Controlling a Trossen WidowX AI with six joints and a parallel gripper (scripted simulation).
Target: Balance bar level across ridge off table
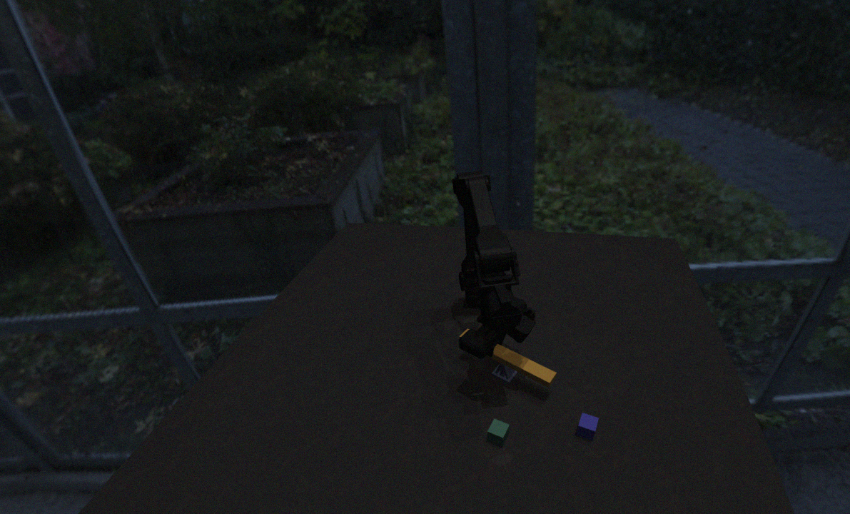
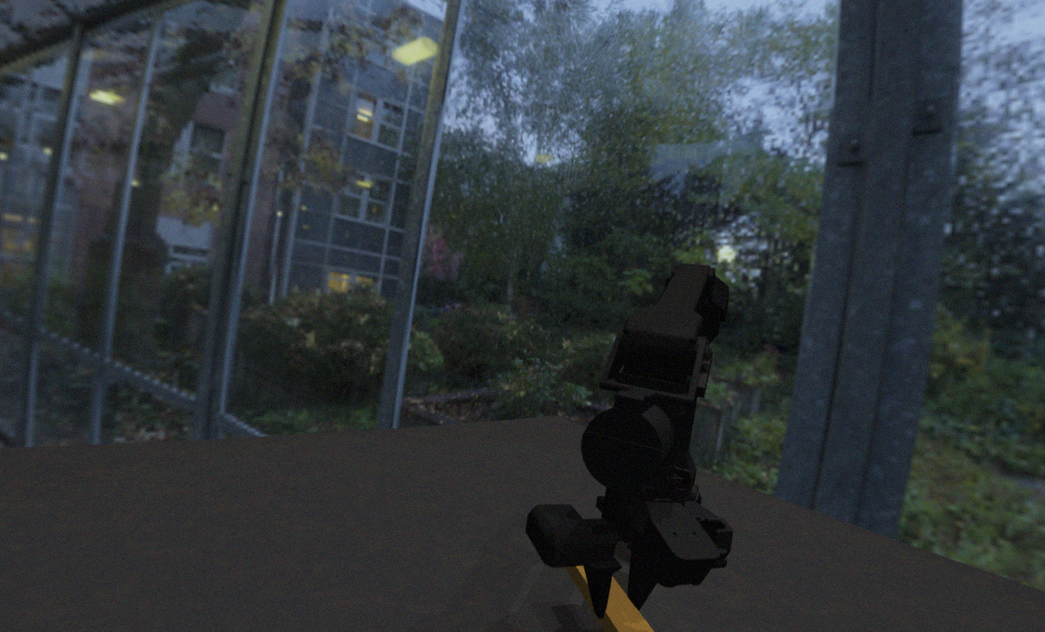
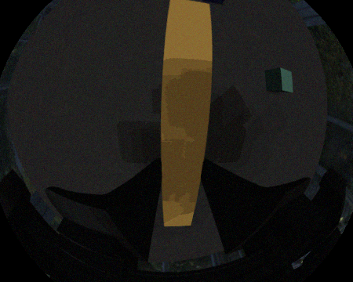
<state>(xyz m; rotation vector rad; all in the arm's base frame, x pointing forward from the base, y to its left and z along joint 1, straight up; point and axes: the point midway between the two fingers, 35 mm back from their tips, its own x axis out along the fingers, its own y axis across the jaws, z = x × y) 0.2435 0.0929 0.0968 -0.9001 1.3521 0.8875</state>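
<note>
The fingers [image 2: 600,585] of the dark arm [image 1: 497,255] [image 2: 655,361] are closed on the orange bar [image 1: 527,365] [image 2: 621,609] [image 3: 188,98], one on each side, near one of its ends. In the top view, the bar's long axis runs slantwise from the upper left, where the arm partly covers it, down to its free end at the lower right. In the wrist view it points almost straight up the picture, its short end protruding past the fingers at the bottom. The exterior view cuts it off at the lower edge.

A small grey piece [image 1: 503,373] shows under the bar from above; whether they touch cannot be told. On the worktop [image 1: 351,415] [image 2: 275,534] [image 3: 86,78], a green block [image 1: 497,431] [image 3: 279,80] and a purple block [image 1: 587,425] stand apart from each other, the purple one nearer the bar's free end.
</note>
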